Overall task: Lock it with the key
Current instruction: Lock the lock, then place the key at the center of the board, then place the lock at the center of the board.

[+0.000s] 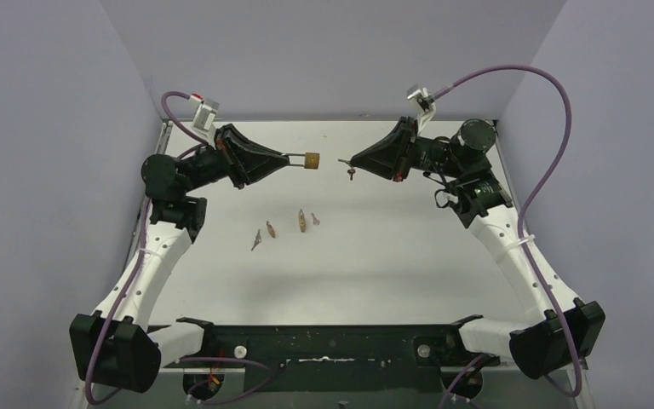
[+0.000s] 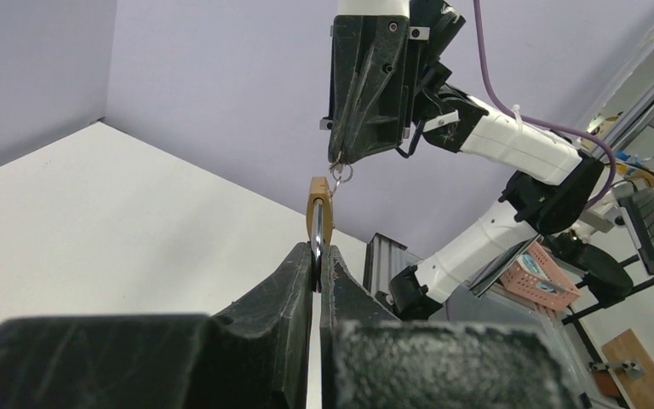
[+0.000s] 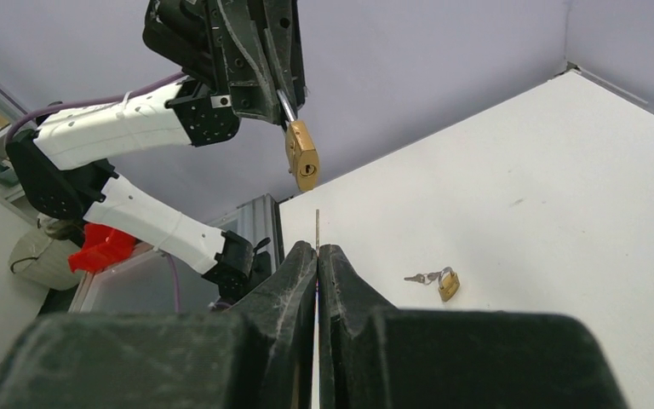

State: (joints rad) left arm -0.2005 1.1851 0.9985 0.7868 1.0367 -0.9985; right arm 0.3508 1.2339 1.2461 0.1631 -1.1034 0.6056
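Note:
My left gripper (image 1: 288, 159) is shut on the shackle of a brass padlock (image 1: 311, 160) and holds it in the air over the far part of the table. In the left wrist view the padlock (image 2: 320, 213) sticks up from the closed fingers (image 2: 302, 264). My right gripper (image 1: 351, 160) is shut on a thin key (image 3: 317, 228), whose blade points at the padlock (image 3: 302, 158) and its keyhole. A small gap separates the key tip (image 1: 341, 161) from the lock. A key ring (image 2: 341, 173) hangs below the right gripper.
Several other small padlocks and keys lie on the white table (image 1: 392, 256) near its middle (image 1: 302, 220), (image 1: 270, 228), (image 1: 256, 241). One padlock with keys (image 3: 447, 284) shows in the right wrist view. Purple walls enclose the table.

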